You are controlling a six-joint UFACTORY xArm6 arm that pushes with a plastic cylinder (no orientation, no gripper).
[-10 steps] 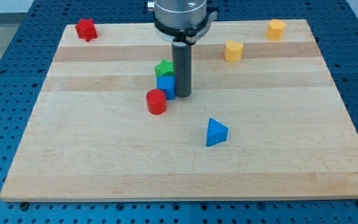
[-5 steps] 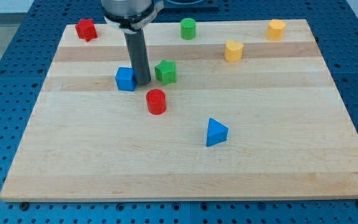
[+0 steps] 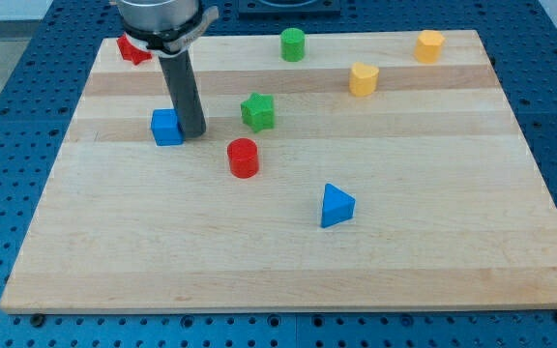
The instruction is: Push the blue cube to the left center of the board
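Note:
The blue cube [image 3: 166, 127] sits on the wooden board [image 3: 288, 251], left of the middle and a little above the board's mid-height. My tip [image 3: 192, 133] stands right against the cube's right side. The dark rod rises from there up to the arm's head at the view's top left.
A green star-shaped block [image 3: 257, 111] lies right of my tip. A red cylinder [image 3: 244, 158] is below and right of it. A blue triangular block [image 3: 336, 206] is lower right. A red star block [image 3: 130, 49], a green cylinder [image 3: 292, 43] and two yellow blocks [image 3: 363, 79] [image 3: 429, 45] sit near the top.
My tip has moved left across the board, pushing the blue cube left with it, away from the green star and the red cylinder. The green cylinder is now uncovered.

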